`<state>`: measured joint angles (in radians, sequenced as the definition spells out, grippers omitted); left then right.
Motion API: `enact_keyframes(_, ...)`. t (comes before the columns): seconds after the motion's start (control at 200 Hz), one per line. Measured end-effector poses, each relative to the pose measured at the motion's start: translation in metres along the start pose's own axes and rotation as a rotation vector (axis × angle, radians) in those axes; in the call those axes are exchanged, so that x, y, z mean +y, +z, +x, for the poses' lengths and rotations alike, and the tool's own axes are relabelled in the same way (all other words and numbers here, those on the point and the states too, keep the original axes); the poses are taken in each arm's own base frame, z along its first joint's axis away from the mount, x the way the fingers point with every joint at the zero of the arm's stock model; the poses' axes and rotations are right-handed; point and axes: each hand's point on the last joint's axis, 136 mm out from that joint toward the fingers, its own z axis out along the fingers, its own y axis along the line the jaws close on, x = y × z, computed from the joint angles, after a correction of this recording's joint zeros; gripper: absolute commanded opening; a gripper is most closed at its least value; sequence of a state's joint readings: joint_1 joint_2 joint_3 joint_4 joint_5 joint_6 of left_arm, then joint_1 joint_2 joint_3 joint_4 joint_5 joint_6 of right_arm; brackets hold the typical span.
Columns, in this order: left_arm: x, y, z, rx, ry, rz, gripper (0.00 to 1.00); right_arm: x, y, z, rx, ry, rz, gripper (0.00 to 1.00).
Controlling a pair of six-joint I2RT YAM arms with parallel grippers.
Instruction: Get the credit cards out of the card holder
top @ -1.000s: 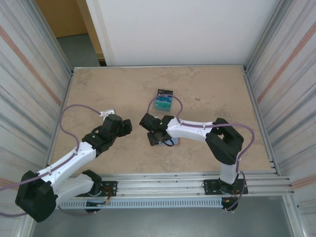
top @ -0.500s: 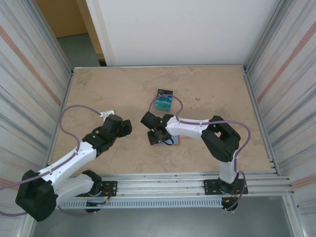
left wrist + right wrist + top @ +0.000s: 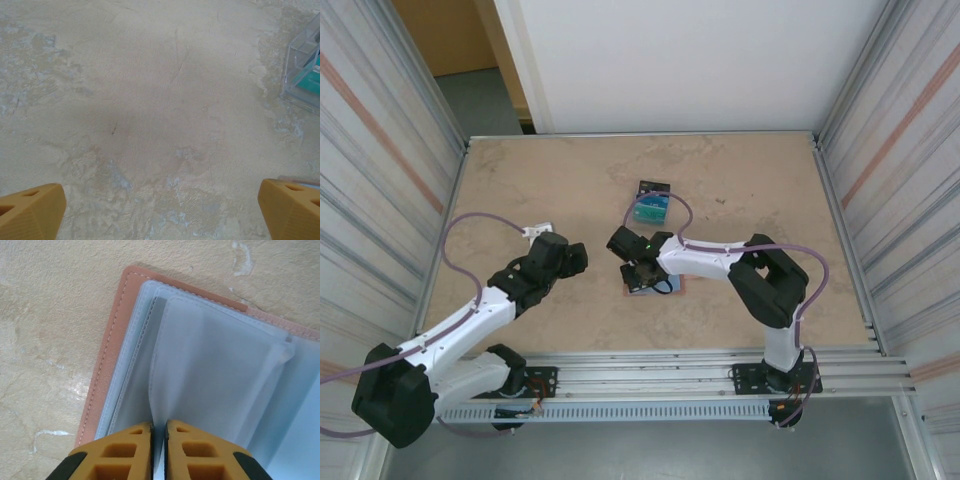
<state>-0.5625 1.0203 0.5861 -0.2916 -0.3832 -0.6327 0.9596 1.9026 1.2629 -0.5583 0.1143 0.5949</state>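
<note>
Card holder [image 3: 210,365] is where the right gripper [image 3: 159,426] sits: its yellow fingers [image 3: 127,447] are drawn almost together, nipping the edge of a clear inner pocket leaf that runs up between them. Around that leaf the holder lies open and flat, blue-grey sleeves up, with its salmon stitched border showing, on the mottled beige table [image 3: 550,180]. Beyond the card holder, on its side away from the arm bases, a clear plastic box with teal and black contents stands, apart from it. To the card holder's left, the left gripper [image 3: 576,257] hovers over bare table, jaws spread wide, holding nothing.
</note>
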Motion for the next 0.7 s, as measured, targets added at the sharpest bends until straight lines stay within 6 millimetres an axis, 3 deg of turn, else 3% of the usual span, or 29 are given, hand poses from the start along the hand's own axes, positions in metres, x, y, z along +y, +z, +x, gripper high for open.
enact_keyframes(0.361, -0.002, 0.0, 0.001, 0.006, 0.007, 0.01, 0.99, -0.017, -0.015, -0.001, -0.036, 0.0, 0.063, 0.08)
enact_keyframes(0.556, -0.007, -0.002, -0.003, 0.005, 0.011, 0.031, 0.99, -0.031, -0.024, -0.004, -0.06, 0.018, 0.1, 0.27)
enact_keyframes(0.697, -0.011, -0.003, -0.006, 0.001, 0.015, 0.045, 0.99, -0.05, -0.026, -0.006, -0.074, 0.046, 0.139, 0.3)
